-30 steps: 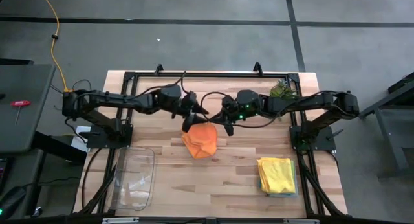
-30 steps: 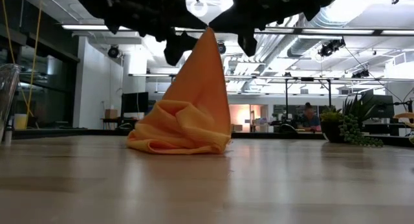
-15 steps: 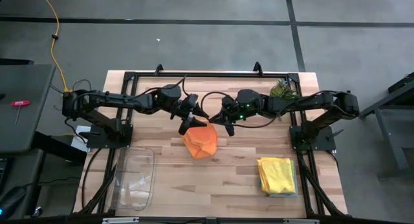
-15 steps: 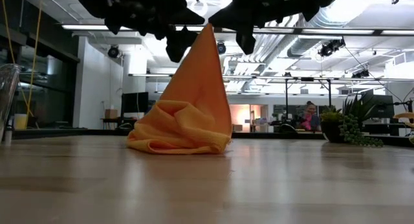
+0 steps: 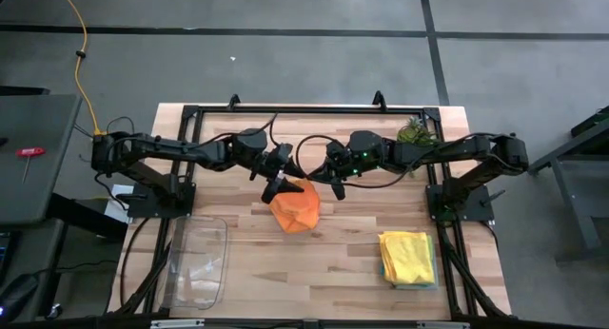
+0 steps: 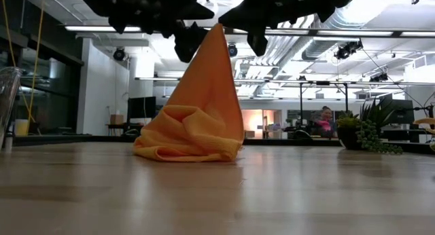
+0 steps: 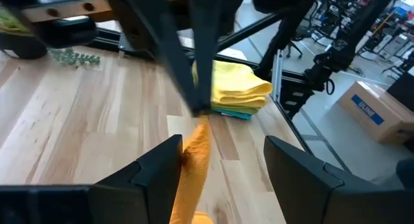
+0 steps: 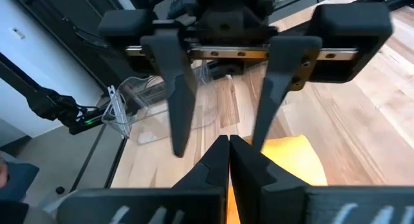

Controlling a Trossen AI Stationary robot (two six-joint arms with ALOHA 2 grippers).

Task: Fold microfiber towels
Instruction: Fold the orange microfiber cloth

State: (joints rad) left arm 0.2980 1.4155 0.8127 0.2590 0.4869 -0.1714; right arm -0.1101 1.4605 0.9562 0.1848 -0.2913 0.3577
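An orange towel [image 5: 295, 207] is drawn up to a peak at mid-table, and its lower part lies bunched on the wood. My right gripper [image 5: 319, 180] is shut on the peak. It also shows in the low view [image 6: 221, 21]. My left gripper [image 5: 284, 182] is open just to the left of the peak. Its fingers [image 7: 162, 166] stand on either side of the raised orange strip [image 7: 194, 162]; whether they touch it I cannot tell. A stack of folded towels [image 5: 409, 258], yellow on top with teal under it, lies at the near right. My right gripper pinches the orange towel's raised corner [image 6: 217, 34] between its two shut fingers [image 8: 217, 162]. It comes slanting down from the table's right side. The towel hangs below the fingers in a cone, and its lower part [image 6: 187, 147] rests bunched on the table.
A clear plastic tray [image 5: 200, 262] stands at the near left. A small green plant [image 5: 414, 131] sits at the far right. Black frame rails [image 5: 304, 110] run along the far edge and both sides. Bare wood lies between the tray and the folded stack.
My left gripper has stayed at about the same height and edged toward the near side, staying open. My right gripper has kept the corner up, and the towel's bunched lower part has stayed where it was.
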